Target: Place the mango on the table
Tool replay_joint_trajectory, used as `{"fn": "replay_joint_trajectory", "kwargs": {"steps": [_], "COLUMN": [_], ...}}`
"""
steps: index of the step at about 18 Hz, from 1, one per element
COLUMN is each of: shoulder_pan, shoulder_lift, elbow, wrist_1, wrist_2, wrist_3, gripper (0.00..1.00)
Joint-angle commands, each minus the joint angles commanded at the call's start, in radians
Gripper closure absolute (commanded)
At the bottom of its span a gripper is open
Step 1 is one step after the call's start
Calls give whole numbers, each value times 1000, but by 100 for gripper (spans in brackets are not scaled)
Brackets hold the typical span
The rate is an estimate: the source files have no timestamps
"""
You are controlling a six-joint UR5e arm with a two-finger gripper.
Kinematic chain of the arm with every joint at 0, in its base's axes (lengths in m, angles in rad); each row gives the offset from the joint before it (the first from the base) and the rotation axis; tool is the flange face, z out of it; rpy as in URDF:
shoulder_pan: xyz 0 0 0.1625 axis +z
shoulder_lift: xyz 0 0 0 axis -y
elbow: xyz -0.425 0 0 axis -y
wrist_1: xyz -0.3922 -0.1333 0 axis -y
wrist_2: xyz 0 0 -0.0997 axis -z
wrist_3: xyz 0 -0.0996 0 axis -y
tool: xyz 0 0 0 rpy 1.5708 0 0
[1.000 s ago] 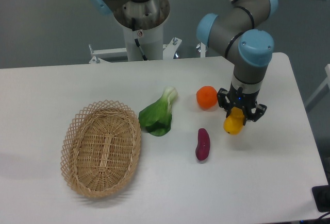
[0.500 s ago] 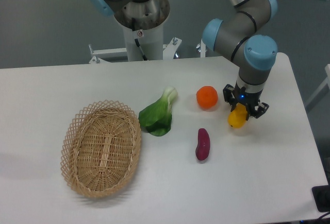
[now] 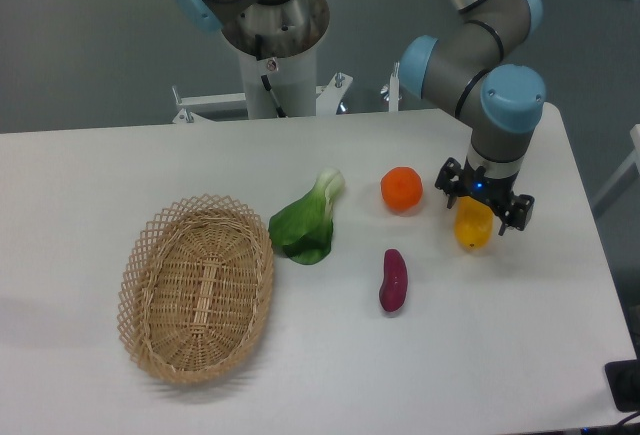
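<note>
The mango (image 3: 474, 227), a small yellow oval fruit, sits between the fingers of my gripper (image 3: 486, 211) on the right part of the white table (image 3: 330, 375). The gripper points straight down and is wide open around the mango. The mango lies on the tabletop, to the right of the orange fruit.
A round orange fruit (image 3: 401, 188) lies just left of the gripper. A dark purple vegetable (image 3: 393, 280) lies in front of it. A green leafy vegetable (image 3: 306, 222) is at the centre, and a woven oval basket (image 3: 196, 287) stands at the left. The table's right edge is close.
The gripper has carried the mango to the right and slightly away from the front, from beside the purple vegetable to right of the orange fruit. Nothing else has moved.
</note>
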Motion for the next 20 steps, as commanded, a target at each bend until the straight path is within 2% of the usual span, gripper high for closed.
{"fn": "replay_joint_trajectory", "kwargs": {"steps": [3,7,10,16,20], "shoulder_pan": [2,-6,-6,-2,2], "shoulder_lift": [2,-5,-3,2,5], "elbow": [60,167,206,270,279], "wrist_1": [-35,-153,-212,-258,-267], "wrist_2": [3,3,0,-54,-78], "wrist_3": [3,-2,-18,-95,-97], "gripper": [0,0,0,0,0]}}
